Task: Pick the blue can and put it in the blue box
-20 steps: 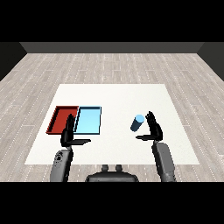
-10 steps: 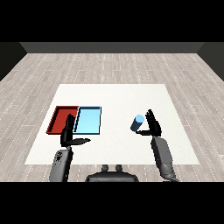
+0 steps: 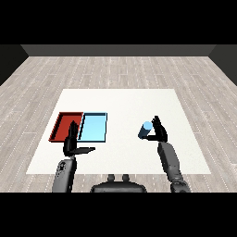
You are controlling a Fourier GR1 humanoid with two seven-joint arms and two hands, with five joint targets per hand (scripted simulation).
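1. The blue can [image 3: 145, 130] is a small smooth cylinder, standing upright on the white table [image 3: 125, 102] at about 3 o'clock from the trays.
2. The light blue tray [image 3: 94, 127] and red tray [image 3: 62, 126] are flat, shallow rectangles touching side by side.
3. The right hand [image 3: 159, 131] stands just at the can's 3 o'clock side, fingers upright; it seems to touch the can, but a closed grip isn't clear.
4. The left hand [image 3: 73, 143] is spread, fingers straight up over the red tray's near edge, thumb out toward 3 o'clock.

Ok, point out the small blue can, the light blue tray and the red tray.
small blue can [image 3: 145, 130], head view, on its side wall.
light blue tray [image 3: 94, 127], head view, on its bare floor.
red tray [image 3: 63, 125], head view, on its bare floor.
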